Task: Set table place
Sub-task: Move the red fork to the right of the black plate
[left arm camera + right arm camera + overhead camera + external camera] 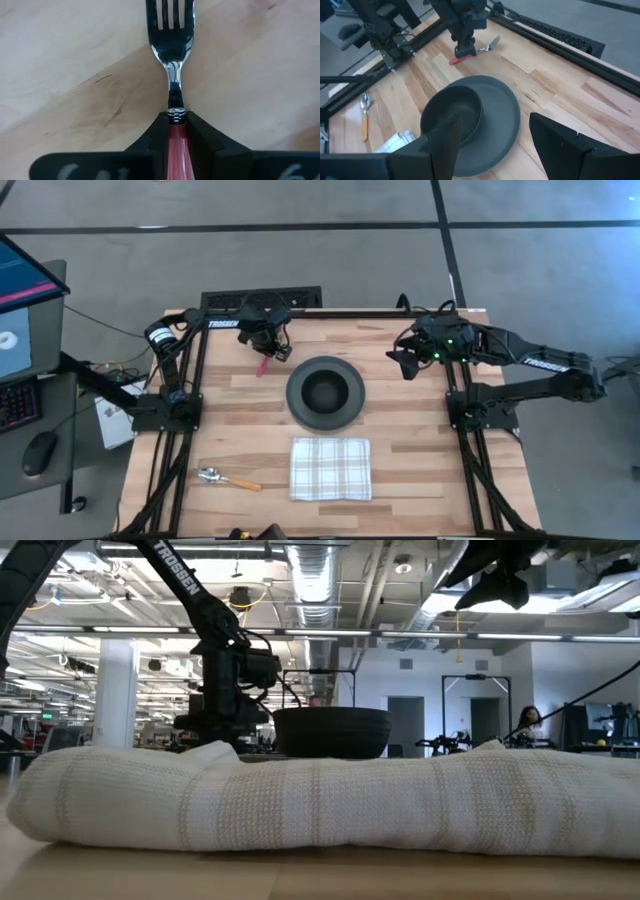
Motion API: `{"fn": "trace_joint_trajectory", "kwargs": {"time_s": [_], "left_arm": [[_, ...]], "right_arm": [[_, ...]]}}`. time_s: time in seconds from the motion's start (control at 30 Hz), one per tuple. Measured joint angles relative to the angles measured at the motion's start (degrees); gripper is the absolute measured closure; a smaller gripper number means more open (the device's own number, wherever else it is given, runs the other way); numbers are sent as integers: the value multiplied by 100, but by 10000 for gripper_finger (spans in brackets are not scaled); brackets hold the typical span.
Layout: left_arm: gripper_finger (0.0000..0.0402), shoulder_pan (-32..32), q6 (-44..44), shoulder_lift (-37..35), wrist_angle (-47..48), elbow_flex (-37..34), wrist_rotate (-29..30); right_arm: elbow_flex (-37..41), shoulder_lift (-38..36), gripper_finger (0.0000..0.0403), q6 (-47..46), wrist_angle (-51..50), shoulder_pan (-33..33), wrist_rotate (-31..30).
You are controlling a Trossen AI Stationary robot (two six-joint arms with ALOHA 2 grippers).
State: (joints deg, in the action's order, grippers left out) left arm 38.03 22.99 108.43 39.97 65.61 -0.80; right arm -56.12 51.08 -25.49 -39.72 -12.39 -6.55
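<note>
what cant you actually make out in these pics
- Fork: in the left wrist view its tine tips are cut off by the edge, and the left claw, shut on the pink handle, covers part of it.
- Plate: in the low view the napkin hides it; only the bowl rises above.
- Spoon: out of frame in the low view, off to the left.
- Right claw: open; the bases of its fingers are cut off by the right wrist view's edge.

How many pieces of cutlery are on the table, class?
2. The fork lies at the far edge, left of the plate, its pink handle between the left gripper's jaws. The spoon lies near the front, left of the napkin.
</note>
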Motion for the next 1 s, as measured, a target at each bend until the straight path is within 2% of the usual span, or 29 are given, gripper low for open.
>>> {"fn": "trace_joint_trajectory", "kwargs": {"time_s": [0.17,0.5,0.63,0.77,0.87,1.0], "left_arm": [[371,-25,-74,-336,-195,-24,-317],[371,13,-192,-1654,-893,2,-1196],[371,23,-249,-2254,-1573,4,-1803],[371,-14,-245,-2784,-2340,8,-2386],[371,-60,-156,-3103,-2789,10,-2748],[371,-300,-31,-3398,-2724,24,-2338]], "right_arm": [[2,146,143,2,-16,-8,-2],[7,687,143,72,190,-10,35],[7,931,143,558,1005,1,540],[4,1168,143,777,2259,5,1169],[4,1300,143,783,3094,34,1279],[2,1432,143,738,3918,67,1242]]}}
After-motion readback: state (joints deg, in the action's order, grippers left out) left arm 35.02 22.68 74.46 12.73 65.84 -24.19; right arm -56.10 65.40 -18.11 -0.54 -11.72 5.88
